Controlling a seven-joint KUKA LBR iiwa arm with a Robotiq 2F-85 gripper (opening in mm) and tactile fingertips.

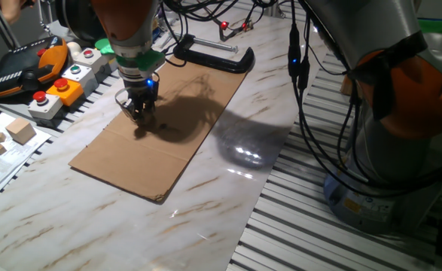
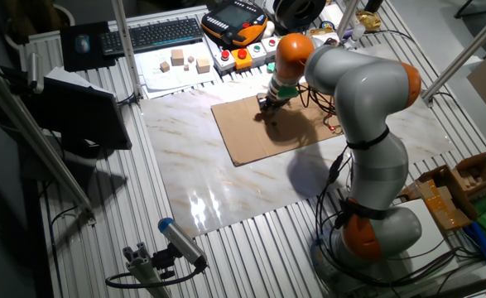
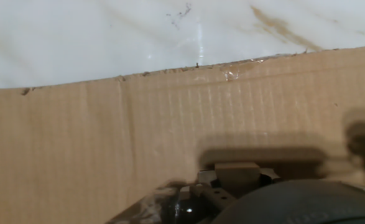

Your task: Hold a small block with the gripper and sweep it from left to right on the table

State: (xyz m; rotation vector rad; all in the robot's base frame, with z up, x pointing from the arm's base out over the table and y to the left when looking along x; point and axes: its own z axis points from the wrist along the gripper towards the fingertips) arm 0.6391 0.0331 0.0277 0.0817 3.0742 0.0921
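Observation:
My gripper [image 1: 139, 114], black with a blue light and a green ring, points straight down over the brown cardboard sheet [image 1: 172, 143] that lies on the white marble table [image 1: 228, 203]. It also shows in the other fixed view [image 2: 269, 106]. In the hand view the small tan block [image 3: 237, 173] sits at the fingertips, pressed close to the cardboard [image 3: 107, 143], and the jaws look closed on it. The marble table [image 3: 107, 37] begins just beyond the cardboard's far edge.
A black clamp [image 1: 213, 54] lies at the cardboard's far end. Button boxes [image 1: 59, 89] and an orange-black pendant [image 1: 25, 68] stand to the left. Larger pale wooden cubes [image 1: 21, 130] sit on paper at the left edge. The arm's grey base [image 1: 401, 113] and cables fill the right.

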